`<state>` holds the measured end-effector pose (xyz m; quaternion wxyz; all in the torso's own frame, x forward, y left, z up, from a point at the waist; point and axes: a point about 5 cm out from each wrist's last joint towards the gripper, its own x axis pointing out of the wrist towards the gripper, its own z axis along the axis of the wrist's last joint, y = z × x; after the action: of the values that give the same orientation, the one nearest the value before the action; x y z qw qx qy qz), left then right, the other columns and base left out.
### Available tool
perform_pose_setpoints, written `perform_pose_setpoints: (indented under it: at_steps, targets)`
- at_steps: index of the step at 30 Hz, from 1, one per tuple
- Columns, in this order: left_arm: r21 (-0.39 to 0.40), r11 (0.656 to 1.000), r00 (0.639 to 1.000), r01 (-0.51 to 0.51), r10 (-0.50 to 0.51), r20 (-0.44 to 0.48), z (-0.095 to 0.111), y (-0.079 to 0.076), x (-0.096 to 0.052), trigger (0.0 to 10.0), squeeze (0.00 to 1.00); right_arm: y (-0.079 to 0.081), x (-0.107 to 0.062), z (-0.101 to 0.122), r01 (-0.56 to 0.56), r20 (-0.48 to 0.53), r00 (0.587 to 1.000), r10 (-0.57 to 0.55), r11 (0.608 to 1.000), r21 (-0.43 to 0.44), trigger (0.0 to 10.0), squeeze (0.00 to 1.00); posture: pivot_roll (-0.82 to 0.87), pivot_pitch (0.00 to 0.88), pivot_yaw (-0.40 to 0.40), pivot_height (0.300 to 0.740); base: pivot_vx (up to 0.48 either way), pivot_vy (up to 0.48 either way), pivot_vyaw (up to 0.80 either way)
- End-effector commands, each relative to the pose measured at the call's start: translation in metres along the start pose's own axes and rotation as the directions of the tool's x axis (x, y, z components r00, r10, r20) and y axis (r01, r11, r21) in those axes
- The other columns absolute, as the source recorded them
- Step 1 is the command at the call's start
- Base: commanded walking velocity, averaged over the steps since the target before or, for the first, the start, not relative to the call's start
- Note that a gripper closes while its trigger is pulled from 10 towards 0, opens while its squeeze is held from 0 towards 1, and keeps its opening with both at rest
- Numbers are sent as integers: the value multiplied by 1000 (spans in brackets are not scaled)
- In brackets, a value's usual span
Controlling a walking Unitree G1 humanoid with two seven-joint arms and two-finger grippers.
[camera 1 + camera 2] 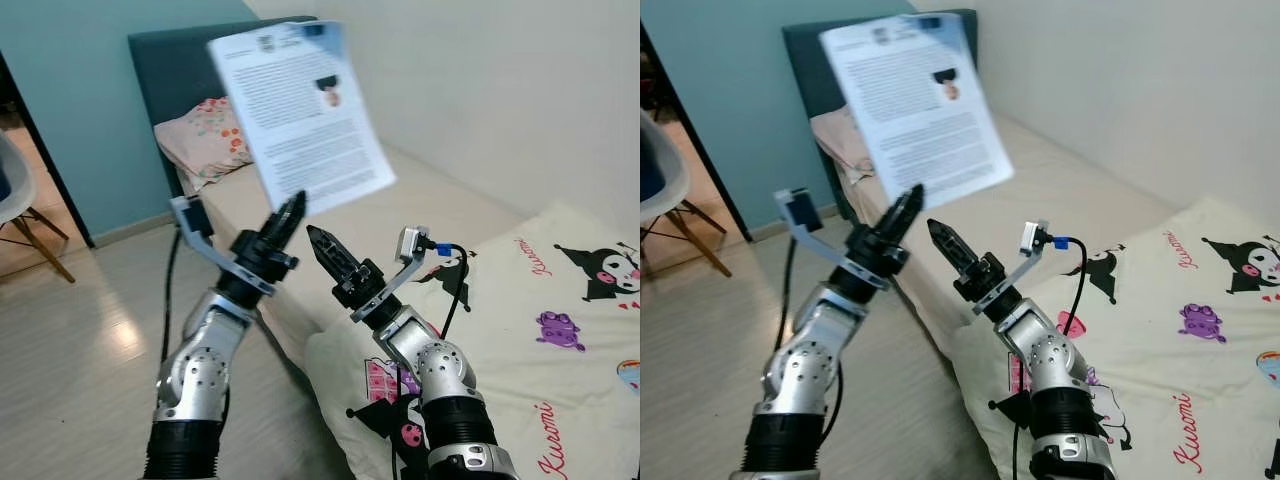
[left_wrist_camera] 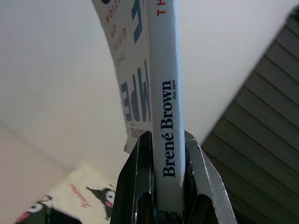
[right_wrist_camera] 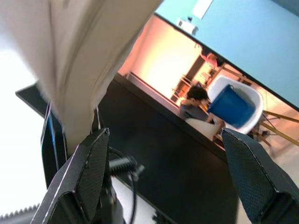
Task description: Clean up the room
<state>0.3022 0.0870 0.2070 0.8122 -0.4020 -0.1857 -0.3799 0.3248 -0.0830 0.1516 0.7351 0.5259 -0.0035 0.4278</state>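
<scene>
The left gripper (image 1: 290, 213) is clenched on a paperback book (image 1: 298, 115) raised above the bed (image 1: 440, 205), while the right gripper (image 1: 322, 243), at its four o'clock, hangs released.

Even, soft daylight fills the room with faint shadows; the raised book (image 1: 298, 115) is motion-blurred (its print smeared), and a warm orange glow shows through the doorway (image 3: 161, 58).
</scene>
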Motion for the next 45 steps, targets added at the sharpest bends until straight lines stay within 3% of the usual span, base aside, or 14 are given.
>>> perform_pose_setpoints:
  at_steps: [1,6,15,30,45]
  targets:
    - [-64,997,998,44,-41,56,-6,-8,6,10000,0,11,11,4,-55,26,998,54,998,22,10000,0,-74,0,-35,740,0,0,0]
    - [-73,994,995,78,-73,69,-1,-8,14,10000,0,17,11,12,-101,77,992,96,993,58,10000,0,-83,0,-24,740,0,0,0]
    - [-67,993,994,100,-96,57,-1,-8,13,10000,0,28,6,14,-190,100,978,183,979,66,10000,0,-85,0,-14,740,0,0,0]
    - [-86,995,995,43,-35,90,3,-1,9,10000,0,40,2,10,-275,31,961,275,961,10,10000,0,-79,0,-8,740,0,0,0]
    - [-127,988,995,90,-85,47,-11,-11,4,10000,0,34,4,30,-200,148,969,199,980,-12,10000,0,-78,0,-9,740,0,0,0]
